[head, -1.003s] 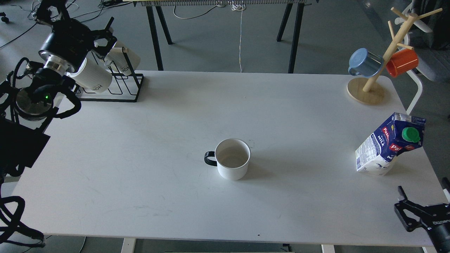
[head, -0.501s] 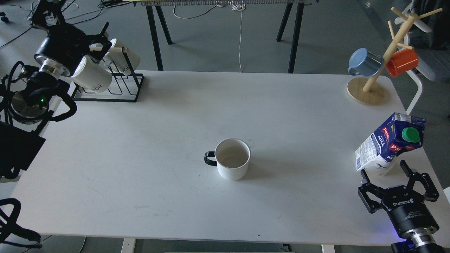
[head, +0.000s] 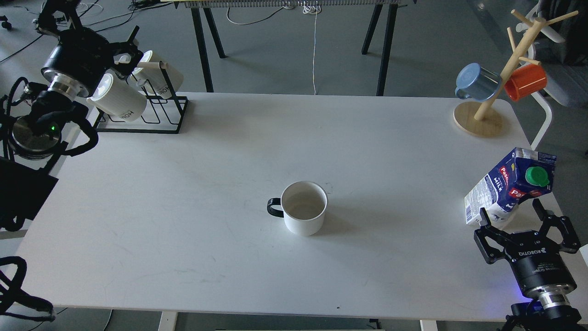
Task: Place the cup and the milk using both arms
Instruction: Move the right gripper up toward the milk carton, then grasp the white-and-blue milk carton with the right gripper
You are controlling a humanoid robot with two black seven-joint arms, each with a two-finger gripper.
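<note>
A white cup [head: 304, 208] with a black handle stands upright at the middle of the white table [head: 183, 193], handle to the left. A blue milk carton [head: 510, 186] with a green cap stands upright near the right edge. My right gripper [head: 510, 209] is open just in front of the carton, one finger on either side of its lower end, not closed on it. My left gripper [head: 130, 50] is open at the far left back corner, by the white cups [head: 117, 99] on the black rack, far from the middle cup.
A black wire rack [head: 158, 117] with white cups stands at the back left. A wooden mug tree [head: 480, 117] with a blue cup [head: 477, 82] and an orange cup [head: 526, 80] stands at the back right. The carton is close to the table's right edge.
My right gripper has come up from the lower right corner and moved to the base of the milk carton. My left gripper has shifted slightly left and back by the rack.
</note>
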